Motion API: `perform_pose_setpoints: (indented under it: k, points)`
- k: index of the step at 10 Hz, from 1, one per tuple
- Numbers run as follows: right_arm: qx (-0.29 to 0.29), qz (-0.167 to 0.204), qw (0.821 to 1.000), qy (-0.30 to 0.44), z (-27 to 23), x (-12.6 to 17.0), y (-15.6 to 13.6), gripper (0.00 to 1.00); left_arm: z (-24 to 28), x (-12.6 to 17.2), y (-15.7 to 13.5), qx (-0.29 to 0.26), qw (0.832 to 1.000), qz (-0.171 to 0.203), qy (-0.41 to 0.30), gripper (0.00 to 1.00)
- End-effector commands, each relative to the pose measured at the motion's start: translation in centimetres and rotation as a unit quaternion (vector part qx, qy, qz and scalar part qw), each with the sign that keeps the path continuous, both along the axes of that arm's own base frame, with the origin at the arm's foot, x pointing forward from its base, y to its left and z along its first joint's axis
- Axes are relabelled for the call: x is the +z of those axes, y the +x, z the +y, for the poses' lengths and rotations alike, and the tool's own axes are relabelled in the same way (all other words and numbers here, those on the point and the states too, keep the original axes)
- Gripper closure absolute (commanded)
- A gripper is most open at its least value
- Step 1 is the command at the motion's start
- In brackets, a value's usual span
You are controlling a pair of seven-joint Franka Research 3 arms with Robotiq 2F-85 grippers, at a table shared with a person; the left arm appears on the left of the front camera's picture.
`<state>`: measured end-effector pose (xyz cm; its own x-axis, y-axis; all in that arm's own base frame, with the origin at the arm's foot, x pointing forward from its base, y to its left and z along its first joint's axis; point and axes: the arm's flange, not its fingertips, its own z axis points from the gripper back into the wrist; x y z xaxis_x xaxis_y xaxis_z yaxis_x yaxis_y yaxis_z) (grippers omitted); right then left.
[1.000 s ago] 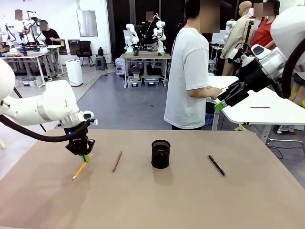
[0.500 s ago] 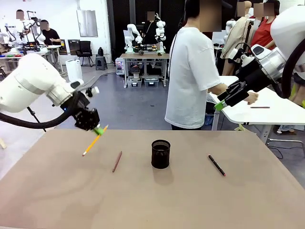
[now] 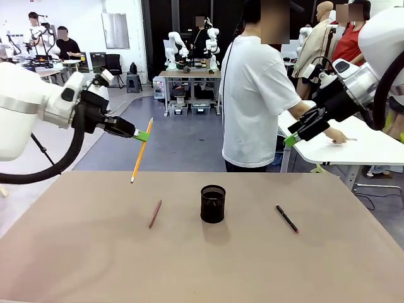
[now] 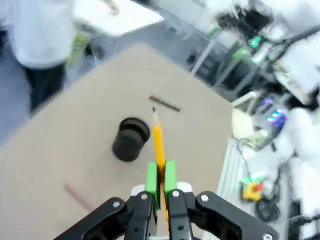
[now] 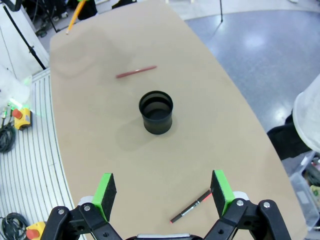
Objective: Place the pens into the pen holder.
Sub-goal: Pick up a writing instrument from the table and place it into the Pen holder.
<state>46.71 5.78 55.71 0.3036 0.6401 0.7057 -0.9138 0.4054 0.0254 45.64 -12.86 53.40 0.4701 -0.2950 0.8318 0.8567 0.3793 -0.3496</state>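
While the left gripper (image 3: pixel 142 134) clamps the yellow pen (image 3: pixel 139 158) aloft, the pen holder (image 3: pixel 213 203) stands below, ahead of it. Right gripper (image 3: pixel 291 139) spread wide, empty.

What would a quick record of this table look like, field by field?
left gripper: shut on yellow pen, raised above table
right gripper: open, empty, raised at the right
pen holder: upright, mid-table, no pens inside
brown pen: lying left of pen holder
black pen: lying right of pen holder
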Motion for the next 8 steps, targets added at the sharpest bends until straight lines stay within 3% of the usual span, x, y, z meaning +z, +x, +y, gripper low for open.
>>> perform_pose_setpoints:
  k: [1,2,3,4,7,8]
  points:
    - [0.0,0.001,1.0,0.002,0.0,0.1,0.0,0.0,1.0,-1.5,-3.3,-0.135,0.979,-0.15,-0.037,1.0]
    - [0.0,0.001,1.0,0.002,0.0,0.1,0.0,0.0,0.6,-1.4,-3.5,-0.157,0.973,-0.163,-0.033,1.0]
    - [0.0,0.001,1.0,0.002,0.0,0.1,0.0,0.0,0.3,-1.6,-2.6,-0.149,0.984,-0.096,-0.013,1.0]
    - [0.0,0.001,1.0,0.002,0.0,0.1,0.0,0.0,-0.2,0.2,-3.5,-0.109,0.986,-0.122,0.002,1.0]
    - [0.0,0.001,1.0,0.002,0.0,0.1,0.0,0.0,-0.2,-0.6,-3.7,-0.133,0.983,-0.128,-0.001,1.0]
    - [0.0,0.001,1.0,0.002,0.0,0.1,0.0,0.0,-1.4,-1.6,-3.7,-0.111,0.978,-0.177,-0.011,1.0]
